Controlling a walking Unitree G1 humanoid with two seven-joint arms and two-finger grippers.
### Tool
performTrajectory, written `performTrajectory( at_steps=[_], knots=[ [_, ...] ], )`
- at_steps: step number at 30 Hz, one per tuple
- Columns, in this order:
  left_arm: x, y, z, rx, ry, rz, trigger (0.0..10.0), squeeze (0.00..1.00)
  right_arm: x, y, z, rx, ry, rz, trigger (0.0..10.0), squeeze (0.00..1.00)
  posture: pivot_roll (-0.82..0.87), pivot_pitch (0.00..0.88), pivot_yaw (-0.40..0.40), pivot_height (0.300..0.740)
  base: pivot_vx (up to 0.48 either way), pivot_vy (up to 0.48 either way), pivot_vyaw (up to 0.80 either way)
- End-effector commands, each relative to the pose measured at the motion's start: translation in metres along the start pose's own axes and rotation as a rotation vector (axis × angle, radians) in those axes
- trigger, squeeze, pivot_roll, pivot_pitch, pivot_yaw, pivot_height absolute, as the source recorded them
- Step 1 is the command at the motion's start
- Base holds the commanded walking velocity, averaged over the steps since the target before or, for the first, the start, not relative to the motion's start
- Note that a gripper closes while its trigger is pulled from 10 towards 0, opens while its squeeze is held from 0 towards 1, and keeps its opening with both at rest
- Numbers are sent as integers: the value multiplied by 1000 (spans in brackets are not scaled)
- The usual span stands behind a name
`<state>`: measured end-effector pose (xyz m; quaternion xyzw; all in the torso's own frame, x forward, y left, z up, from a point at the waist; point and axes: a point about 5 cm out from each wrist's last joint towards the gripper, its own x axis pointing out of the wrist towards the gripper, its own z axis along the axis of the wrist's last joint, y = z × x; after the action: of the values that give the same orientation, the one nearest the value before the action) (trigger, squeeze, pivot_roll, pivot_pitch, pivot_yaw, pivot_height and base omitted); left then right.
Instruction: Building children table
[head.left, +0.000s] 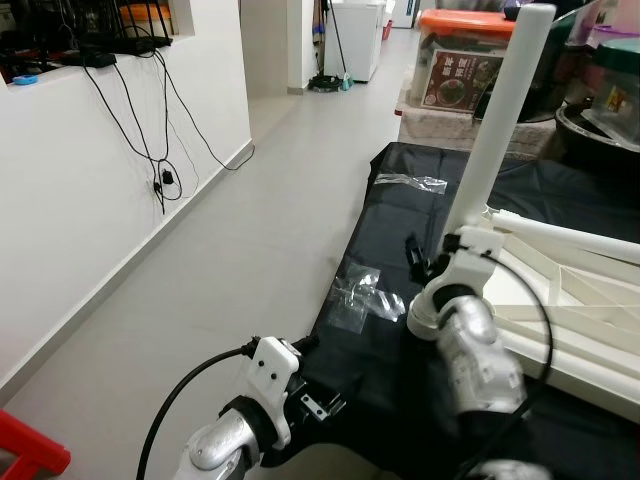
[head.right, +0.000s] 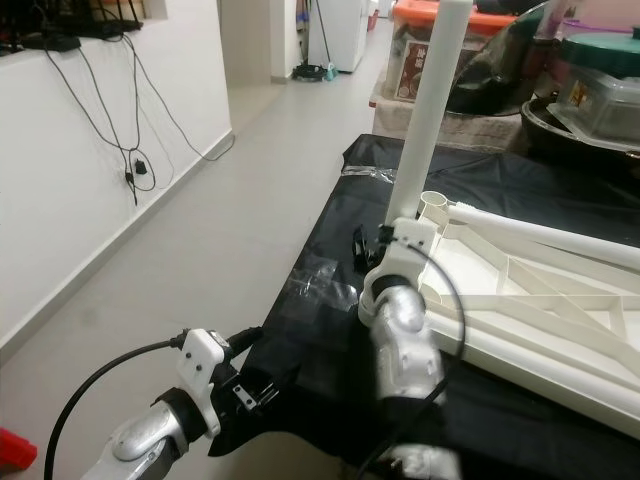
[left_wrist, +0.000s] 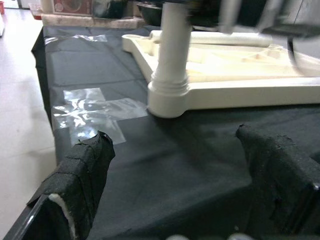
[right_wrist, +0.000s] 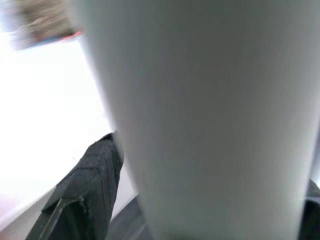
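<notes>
White table leg (head.left: 505, 110) stood near-upright, long axis tilted slightly toward 1 o'clock, its foot seated in the corner socket (left_wrist: 168, 95) of the upturned white tabletop frame (head.left: 570, 300), which lay flat on the black-covered counter (head.left: 400, 210). Right pincer (right_wrist: 200, 200) was open around the leg low down, just above the socket; a black finger (right_wrist: 85, 185) showed beside the shaft on one side. Judgement: the leg may still need to be pushed or twisted home, so the coming move turns on keeping the shaft in line with the socket's axis. Left pincer (left_wrist: 180, 185) hovered low at 7 o'clock from the socket, fingers spread wide and empty, aimed at the leg's base; the right arm was the nearer. Clear plastic wrap (head.left: 360, 295) lay on the counter at 9 o'clock from the socket. At 12 o'clock, an orange-lidded clear bin (head.left: 465, 60) held boxed goods; contents not legible.
</notes>
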<state>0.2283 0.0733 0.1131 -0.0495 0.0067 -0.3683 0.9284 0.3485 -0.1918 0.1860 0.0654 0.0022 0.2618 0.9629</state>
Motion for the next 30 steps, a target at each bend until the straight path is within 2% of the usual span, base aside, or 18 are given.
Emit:
performTrajectory(
  at_steps=[1, 2, 3, 9, 10, 13, 14, 18, 19, 20, 21, 23, 24, 25, 27, 28, 29, 30],
  knots=[
    [0, -1, -4, -3, 15, -3, 10000, 0, 10, 27, -7, 70, 35, 305, 10000, 0, -23, 1, -40, 740, 0, 0, 0],
    [1, -1, -4, -5, 15, -3, 10000, 0, 9, 28, -7, 61, 63, 405, 10000, 0, -18, 0, -41, 740, 0, 0, 0],
    [1, -1, -5, -5, 15, -2, 10000, 0, 10, 29, -7, 53, 74, 452, 10000, 0, -18, 0, -41, 740, 0, 0, 0],
    [0, -1, -5, -4, 17, 0, 10000, 0, 22, 32, -6, 16, 130, 557, 10000, 0, -8, 0, -44, 740, 0, 0, 0],
    [0, -1, -5, -4, 18, 0, 10000, 0, 26, 34, -7, -2, 140, 561, 6784, 0, -7, 0, -45, 740, 0, 0, 0],
    [0, -2, -5, -4, 18, 0, 10000, 0, 28, 35, -8, -10, 145, 566, 6784, 0, -7, 0, -45, 740, 0, 0, 0],
    [0, -2, -5, -5, 18, -1, 10000, 0, 31, 35, -10, -33, 155, 551, 0, 0, -8, 0, -44, 740, 0, 0, 0],
    [1, -3, -5, -7, 17, -3, 10000, 0, 33, 34, -9, -40, 138, 529, 0, 0, -10, 0, -47, 740, 0, 0, 0],
    [1, -3, -5, -8, 17, -3, 10000, 0, 35, 32, -7, -50, 108, 469, 0, 0, -12, 0, -46, 740, 0, 0, 0],
    [1, -3, -5, -8, 17, -3, 10000, 0, 35, 32, -7, -50, 108, 469, 0, 0, -12, 0, -46, 740, 0, 0, 0],
    [1, -3, -5, -9, 16, -2, 10000, 0, 39, 24, -6, -62, 59, 289, 0, 0, -16, 0, -47, 740, 0, 0, 0],
    [1, -3, -5, -9, 16, -2, 10000, 0, 39, 24, -6, -62, 59, 289, 0, 0, -16, 0, -47, 740, 0, 0, 0],
    [1, -2, -5, -9, 15, -1, 10000, 0, 40, 17, -6, -65, 42, 146, 0, 0, -17, 0, -47, 740, 0, 0, 0],
    [1, -2, -5, -9, 15, -1, 10000, 0, 40, 17, -6, -65, 42, 146, 0, 0, -17, 0, -47, 740, 0, 0, 0],
    [1, -1, -4, -8, 14, 2, 10000, 0, 33, -5, -7, -56, -14, -314, 0, 0, -19, 1, -43, 740, 0, 0, 0],
    [1, -1, -4, -8, 14, 2, 10000, 0, 33, -5, -7, -56, -14, -314, 0, 0, -19, 1, -43, 740, 0, 0, 0],
    [0, -1, -4, -7, 14, 2, 10000, 0, 22, -14, -8, -75, -28, -533, 0, 0, -23, 6, -36, 740, 0, 0, 0],
    [0, -1, -4, -7, 14, 2, 10000, 0, 22, -14, -8, -75, -28, -533, 0, 0, -23, 6, -36, 740, 0, 0, 0]
  ],
)
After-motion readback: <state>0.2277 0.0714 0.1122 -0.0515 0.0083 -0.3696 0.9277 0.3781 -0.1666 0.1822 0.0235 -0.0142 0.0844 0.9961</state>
